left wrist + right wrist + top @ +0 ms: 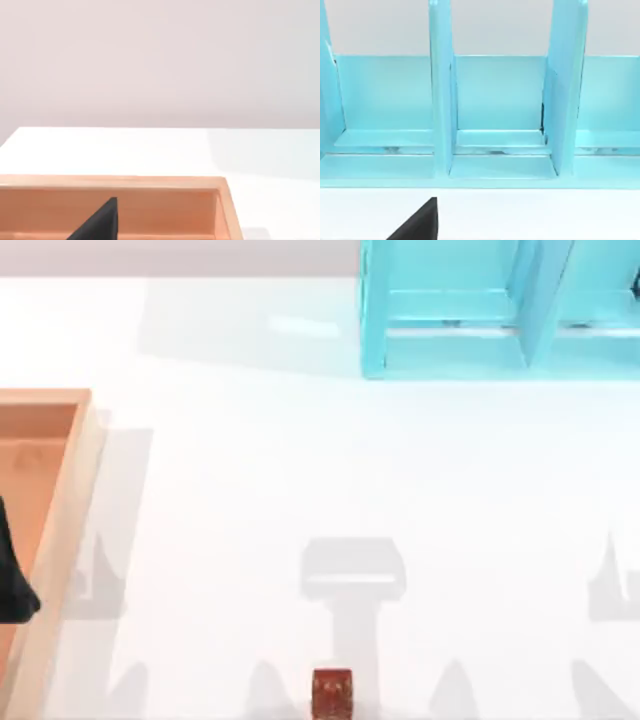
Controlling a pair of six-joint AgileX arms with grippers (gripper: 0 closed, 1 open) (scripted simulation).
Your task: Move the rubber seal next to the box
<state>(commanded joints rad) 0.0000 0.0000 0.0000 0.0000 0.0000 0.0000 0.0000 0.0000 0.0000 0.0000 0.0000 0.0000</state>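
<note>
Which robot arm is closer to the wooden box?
The left. Its tool hangs over the box at the table's left edge. The right tool faces the blue shelf, far across the table.

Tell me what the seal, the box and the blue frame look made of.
Rubber seal: reddish-brown, mottled, slightly glossy, so rubber is plausible. Box: looks like wood, matte orange-brown floor with a pale tan rim. Light blue frame: smooth and uniform, painted board or plastic; I cannot tell which.

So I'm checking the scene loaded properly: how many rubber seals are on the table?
1. The rubber seal sits on the white table at the near edge, around the middle, well right of the wooden box. Others could lie outside the frame.
</note>
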